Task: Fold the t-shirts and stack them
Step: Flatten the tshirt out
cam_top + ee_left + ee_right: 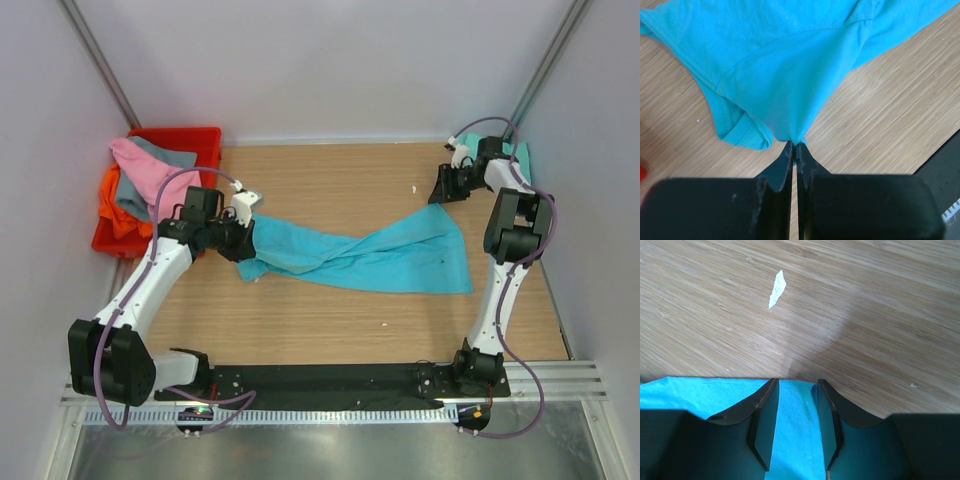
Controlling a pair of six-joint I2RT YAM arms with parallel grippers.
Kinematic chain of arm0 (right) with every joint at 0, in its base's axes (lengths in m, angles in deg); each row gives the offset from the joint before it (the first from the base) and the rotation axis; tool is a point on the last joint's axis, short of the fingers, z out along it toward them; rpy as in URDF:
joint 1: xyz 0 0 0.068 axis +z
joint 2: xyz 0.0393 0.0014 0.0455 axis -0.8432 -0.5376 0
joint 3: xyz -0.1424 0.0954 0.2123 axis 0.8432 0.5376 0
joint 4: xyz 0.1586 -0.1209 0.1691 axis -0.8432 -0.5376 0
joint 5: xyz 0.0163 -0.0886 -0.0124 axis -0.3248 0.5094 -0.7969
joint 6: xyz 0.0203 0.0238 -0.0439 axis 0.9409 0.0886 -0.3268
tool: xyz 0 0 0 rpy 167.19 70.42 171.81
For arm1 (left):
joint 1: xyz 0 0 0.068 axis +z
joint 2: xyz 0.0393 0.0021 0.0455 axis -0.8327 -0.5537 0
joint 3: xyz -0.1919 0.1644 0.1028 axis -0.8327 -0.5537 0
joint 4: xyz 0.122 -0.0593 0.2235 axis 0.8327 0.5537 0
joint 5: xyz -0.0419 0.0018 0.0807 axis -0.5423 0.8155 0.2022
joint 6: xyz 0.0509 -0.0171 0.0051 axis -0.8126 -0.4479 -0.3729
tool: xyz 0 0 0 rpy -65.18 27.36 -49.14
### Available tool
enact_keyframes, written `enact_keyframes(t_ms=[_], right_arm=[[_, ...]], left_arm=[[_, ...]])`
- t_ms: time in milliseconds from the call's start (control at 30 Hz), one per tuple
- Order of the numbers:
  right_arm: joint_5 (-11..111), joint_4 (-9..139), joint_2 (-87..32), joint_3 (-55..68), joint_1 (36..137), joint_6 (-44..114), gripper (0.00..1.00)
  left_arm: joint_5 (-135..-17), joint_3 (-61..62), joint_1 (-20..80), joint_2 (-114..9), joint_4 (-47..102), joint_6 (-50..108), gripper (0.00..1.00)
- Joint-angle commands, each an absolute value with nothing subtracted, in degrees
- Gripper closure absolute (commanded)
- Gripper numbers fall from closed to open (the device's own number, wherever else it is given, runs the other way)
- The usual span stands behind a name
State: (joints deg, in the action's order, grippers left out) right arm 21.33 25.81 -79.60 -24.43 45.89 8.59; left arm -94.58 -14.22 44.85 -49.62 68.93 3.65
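Left wrist view alone shows left end effector (794,144) pinched together on turquoise shirt (390,260) fold. Right wrist view alone shows right end effector (796,381) jaws apart, cloth edge between. Top view: turquoise shirt stretched across worktop (330,180), right of crate (190,133). Open wood beyond its far edge.

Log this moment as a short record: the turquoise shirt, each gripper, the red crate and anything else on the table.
turquoise shirt: unfolded, stretched across the table
left gripper: shut on the shirt's left end
right gripper: open, jaws astride turquoise cloth, not clamped
red crate: far left corner; pink shirt, grey shirt and orange shirt heaped in it, spilling over
mint-teal shirt: partly seen behind the right arm
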Motion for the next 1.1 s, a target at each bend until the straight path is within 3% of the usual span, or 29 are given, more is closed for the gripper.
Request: enact_keyframes(t_ms=[0,800,900,1067], right_arm=[[24.46,21.90,-82.01,-23.97,46.50,7.19,0.57],[26.40,20.06,-79.28,-17.91,46.41,2.70,0.53],[26.84,20.40,-79.11,-17.29,46.41,2.61,0.55],[28.68,20.58,-79.89,-17.20,46.23,3.32,0.67]], left_arm=[[-94.60,-14.06,45.30,-48.54,67.06,4.36,0.98],[-94.51,-14.24,45.92,-48.72,66.71,4.53,0.96],[-94.51,-14.15,46.01,-48.98,66.71,4.53,0.96],[-94.51,-14.32,46.27,-48.72,66.71,4.62,0.95]])
